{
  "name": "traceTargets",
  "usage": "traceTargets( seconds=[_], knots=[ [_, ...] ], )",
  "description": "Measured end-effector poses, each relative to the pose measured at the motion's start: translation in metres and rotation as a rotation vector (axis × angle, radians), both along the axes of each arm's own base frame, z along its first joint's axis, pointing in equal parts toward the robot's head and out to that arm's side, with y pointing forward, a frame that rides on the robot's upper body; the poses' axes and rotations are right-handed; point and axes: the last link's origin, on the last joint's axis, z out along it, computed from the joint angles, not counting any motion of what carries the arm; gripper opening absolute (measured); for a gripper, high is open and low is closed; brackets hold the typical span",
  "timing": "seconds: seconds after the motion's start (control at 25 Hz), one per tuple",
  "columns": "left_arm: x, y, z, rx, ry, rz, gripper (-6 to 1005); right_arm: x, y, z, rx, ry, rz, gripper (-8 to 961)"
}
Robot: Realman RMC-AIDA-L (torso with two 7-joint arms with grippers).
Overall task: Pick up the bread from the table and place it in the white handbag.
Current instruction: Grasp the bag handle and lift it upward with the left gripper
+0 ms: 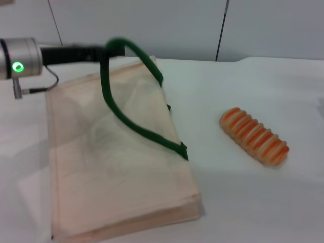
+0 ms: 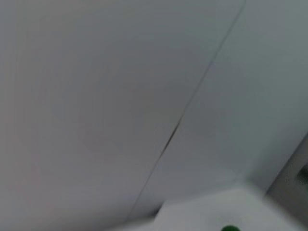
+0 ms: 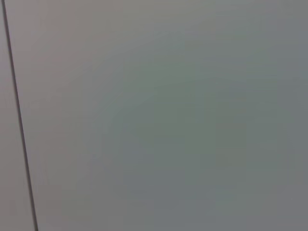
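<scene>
The bread [image 1: 254, 136], a small tan loaf with orange crosswise stripes, lies on the white table [image 1: 253, 202] at the right. The white handbag [image 1: 116, 172] lies to its left, a cream cloth tote with dark green handles. One green handle [image 1: 132, 124] is lifted into a tall loop above the bag. My left gripper [image 1: 115, 50] reaches in from the far left and is closing on the top of that loop. A speck of green handle [image 2: 230, 228] shows in the left wrist view. My right gripper is out of view.
A pale panelled wall [image 1: 202, 25] with dark seams stands behind the table. The right wrist view shows only this wall [image 3: 154, 115]. Bare tabletop lies between the bag and the bread.
</scene>
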Motion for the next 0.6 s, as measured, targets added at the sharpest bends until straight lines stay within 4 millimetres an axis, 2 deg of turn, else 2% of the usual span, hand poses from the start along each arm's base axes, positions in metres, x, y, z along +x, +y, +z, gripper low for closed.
traceTargets(
  seconds=[0.24, 0.6],
  knots=[
    [0.022, -0.011, 0.029, 0.066, -0.138, -0.209, 128, 0.001, 0.0, 0.001, 0.007, 0.008, -0.006, 835],
    [0.036, -0.025, 0.05, 0.033, -0.186, -0.345, 128, 0.002, -0.001, 0.001, 0.008, 0.01, -0.01, 830]
  ],
)
